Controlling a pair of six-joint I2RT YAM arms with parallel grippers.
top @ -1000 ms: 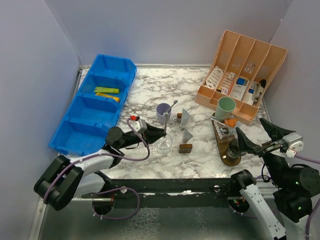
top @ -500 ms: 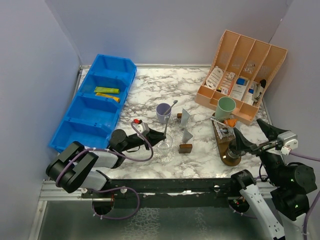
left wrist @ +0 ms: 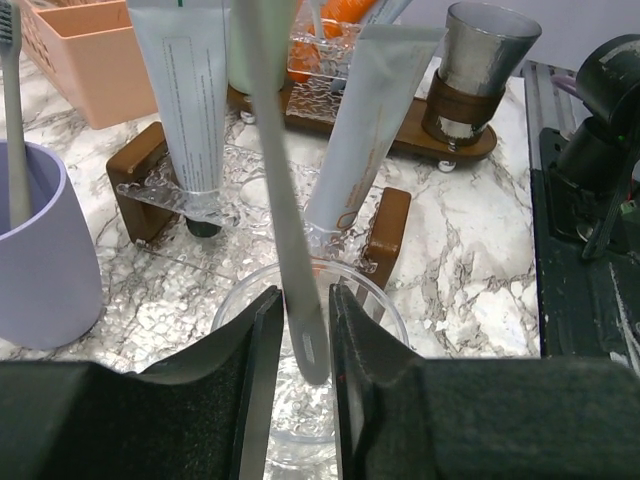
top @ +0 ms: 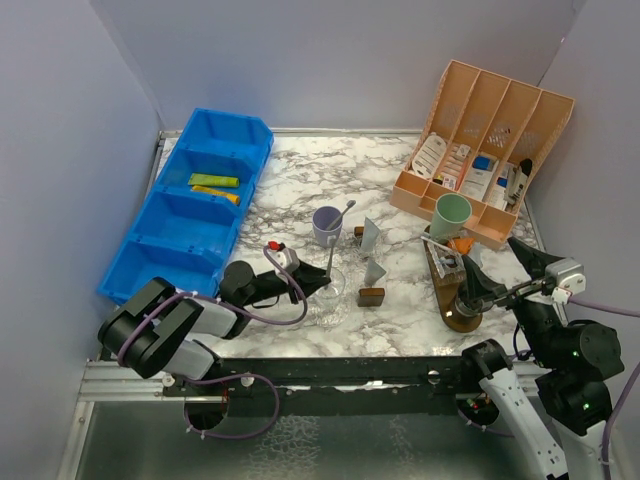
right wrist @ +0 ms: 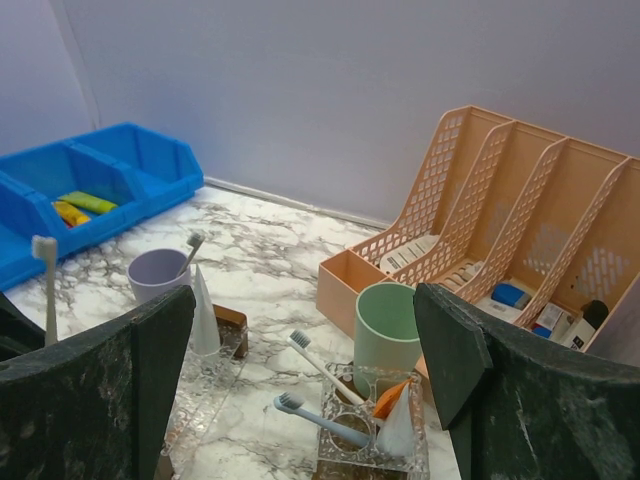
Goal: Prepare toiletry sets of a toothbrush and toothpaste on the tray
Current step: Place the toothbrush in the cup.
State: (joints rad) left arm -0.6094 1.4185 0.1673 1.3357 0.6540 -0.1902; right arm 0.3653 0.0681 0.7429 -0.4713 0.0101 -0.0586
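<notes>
A grey toothbrush (left wrist: 272, 150) stands leaning in the clear cup (left wrist: 236, 312). My left gripper (left wrist: 306, 322) straddles its handle just above the cup, open only slightly, with a thin gap at the right finger. In the top view the toothbrush (top: 331, 250) rises from the clear cup (top: 328, 292), left gripper (top: 312, 274) beside it. A lilac cup (top: 326, 222) holds another brush. The brown tray (top: 447, 302) carries the mint green cup (top: 450, 214) and a smoky dark cup (left wrist: 487, 50). My right gripper (right wrist: 305, 295) hovers wide open and empty above the tray.
A clear stand with brown ends (top: 372, 272) holds two pale toothpaste tubes (left wrist: 185, 100) just beyond the clear cup. A clear holder (right wrist: 385, 430) on the tray has two toothbrushes and an orange tube. Blue bins (top: 190, 215) sit left, a peach organiser (top: 485, 140) back right.
My left gripper's jaws have eased apart a little around the toothbrush, and the left arm has settled lower. The right arm shifted slightly.
</notes>
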